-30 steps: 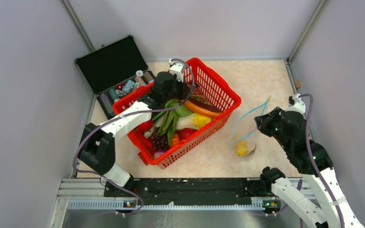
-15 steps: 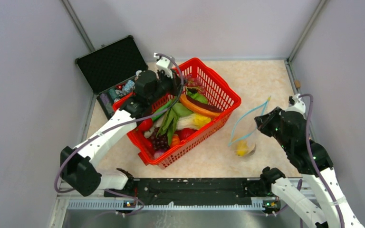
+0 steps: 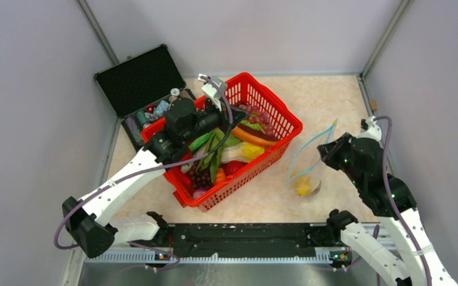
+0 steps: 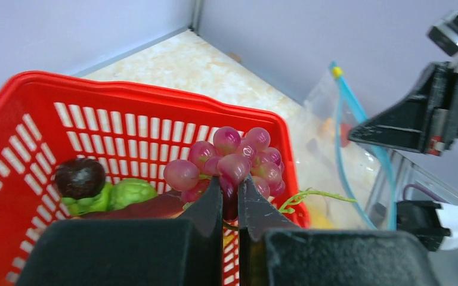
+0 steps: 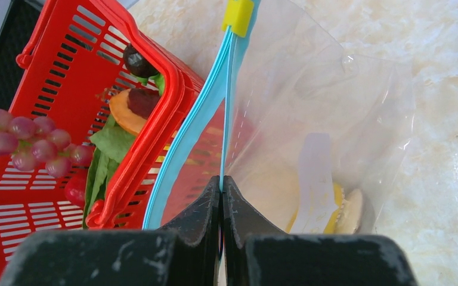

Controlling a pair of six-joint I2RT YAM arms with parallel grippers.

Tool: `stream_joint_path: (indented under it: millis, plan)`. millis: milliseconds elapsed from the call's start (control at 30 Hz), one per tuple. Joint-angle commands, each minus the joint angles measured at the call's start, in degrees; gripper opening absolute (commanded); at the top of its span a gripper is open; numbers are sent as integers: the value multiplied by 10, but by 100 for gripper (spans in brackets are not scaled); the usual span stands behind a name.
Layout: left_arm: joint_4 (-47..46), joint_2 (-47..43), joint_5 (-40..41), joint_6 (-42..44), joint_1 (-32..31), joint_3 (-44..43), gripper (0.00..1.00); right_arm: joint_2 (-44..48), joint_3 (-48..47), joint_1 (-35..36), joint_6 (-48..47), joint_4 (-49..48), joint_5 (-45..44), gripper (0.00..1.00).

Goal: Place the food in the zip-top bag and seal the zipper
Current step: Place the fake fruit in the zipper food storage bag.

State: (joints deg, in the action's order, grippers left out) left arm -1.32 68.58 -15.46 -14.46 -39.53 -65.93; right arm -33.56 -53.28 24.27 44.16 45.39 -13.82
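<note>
Grapes of purple plastic (image 4: 234, 167), probably light and floppy, hung by the stem in the closed left gripper (image 4: 231, 187); the right gripper (image 5: 221, 186) pinched the light-blue zipper (image 5: 212, 110) of the clear bag (image 5: 334, 107).

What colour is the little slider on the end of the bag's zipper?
Yellow; the slider on the light-blue zipper shows best in the right wrist view.

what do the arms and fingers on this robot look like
Both the left arm and right arm have white tubular links joined by bulky black joint housings. A thin purple-grey cable loops loosely along each. The fingers are matte black, tapering wedges.
</note>
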Motion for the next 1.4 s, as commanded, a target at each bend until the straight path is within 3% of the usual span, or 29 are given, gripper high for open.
stream_joint_path:
  millis: [0,333,633,767,1100,1367]
  plan:
    - [-31,-24,12,-16,-42,-16,0,-3,-4,4,5,-27,3,0]
    - [-139,-25,47,-66,-124,9,0,-2,3,4,9,-28,2,0]
    - [-173,25,58,-70,-170,1,0,-2,0,4,9,-31,3,0]
    - [-174,66,71,-64,-193,-12,0,-3,-4,4,10,-32,5,0]
    - [-90,131,242,40,-255,-70,0,2,-25,5,12,-29,21,0]
    - [-82,171,271,77,-294,-132,0,5,-24,5,22,-33,28,0]
